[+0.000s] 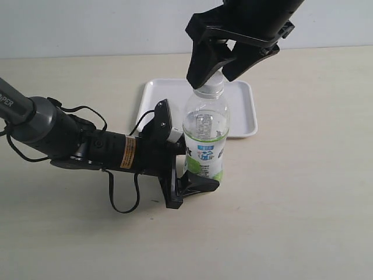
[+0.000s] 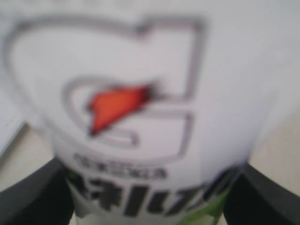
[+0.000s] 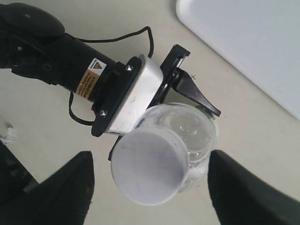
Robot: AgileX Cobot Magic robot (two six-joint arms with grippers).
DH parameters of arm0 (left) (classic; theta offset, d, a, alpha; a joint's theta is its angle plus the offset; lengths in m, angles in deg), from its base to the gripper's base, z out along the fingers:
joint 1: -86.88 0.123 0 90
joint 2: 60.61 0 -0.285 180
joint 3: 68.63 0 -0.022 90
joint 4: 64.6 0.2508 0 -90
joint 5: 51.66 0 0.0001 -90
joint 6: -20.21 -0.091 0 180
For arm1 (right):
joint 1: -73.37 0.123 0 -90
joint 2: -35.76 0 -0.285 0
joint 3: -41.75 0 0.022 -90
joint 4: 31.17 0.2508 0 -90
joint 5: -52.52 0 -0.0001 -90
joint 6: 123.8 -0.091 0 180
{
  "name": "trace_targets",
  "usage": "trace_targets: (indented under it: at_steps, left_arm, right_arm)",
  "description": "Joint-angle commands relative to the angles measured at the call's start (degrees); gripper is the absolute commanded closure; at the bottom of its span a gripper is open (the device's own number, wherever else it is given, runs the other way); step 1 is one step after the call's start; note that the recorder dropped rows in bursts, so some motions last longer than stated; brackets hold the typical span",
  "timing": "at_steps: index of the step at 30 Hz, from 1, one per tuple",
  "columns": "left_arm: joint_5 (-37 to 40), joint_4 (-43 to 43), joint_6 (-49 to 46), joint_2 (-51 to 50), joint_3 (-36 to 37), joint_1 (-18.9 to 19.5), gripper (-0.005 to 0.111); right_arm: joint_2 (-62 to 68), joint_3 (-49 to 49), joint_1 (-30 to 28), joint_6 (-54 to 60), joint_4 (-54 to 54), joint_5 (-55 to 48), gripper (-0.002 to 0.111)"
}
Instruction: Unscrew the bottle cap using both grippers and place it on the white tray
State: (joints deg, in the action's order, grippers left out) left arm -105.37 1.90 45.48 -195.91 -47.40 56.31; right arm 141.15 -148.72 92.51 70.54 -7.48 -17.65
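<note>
The clear bottle with its white, green and blue label stands upright on the table in front of the white tray. My left gripper is shut on the bottle's lower body; in the left wrist view its black fingers flank the blurred label of the bottle. The white bottle cap sits on the neck. My right gripper hangs over it from above and is open. In the right wrist view the right gripper has a finger on each side of the cap, with a gap on both sides.
A loose black cable loops from the left arm onto the beige table. A corner of the white tray shows past the left gripper's silver housing. A small white scrap lies on the table.
</note>
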Motion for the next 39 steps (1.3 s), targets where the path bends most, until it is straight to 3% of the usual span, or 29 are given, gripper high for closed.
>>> trace_targets:
  at_steps: [1, 13, 24, 39]
  left_arm:
    - [-2.1, -1.1, 0.6, 0.9, -0.3, -0.2, 0.107]
    - [-1.9, -1.1, 0.8, 0.9, -0.3, -0.2, 0.107]
    - [-1.7, -1.1, 0.8, 0.9, -0.3, -0.2, 0.107]
    - [-1.7, -1.1, 0.8, 0.9, -0.3, -0.2, 0.107]
  right_arm:
    - [0.0, -0.2, 0.2, 2.7, -0.2, 0.2, 0.042]
    - [-0.1, -4.9, 0.2, 3.5, -4.7, 0.2, 0.041]
    - [2.1, -6.7, 6.5, -2.1, -14.9, 0.2, 0.038]
    - [2.5, -7.1, 6.5, -4.5, -13.1, 0.2, 0.041]
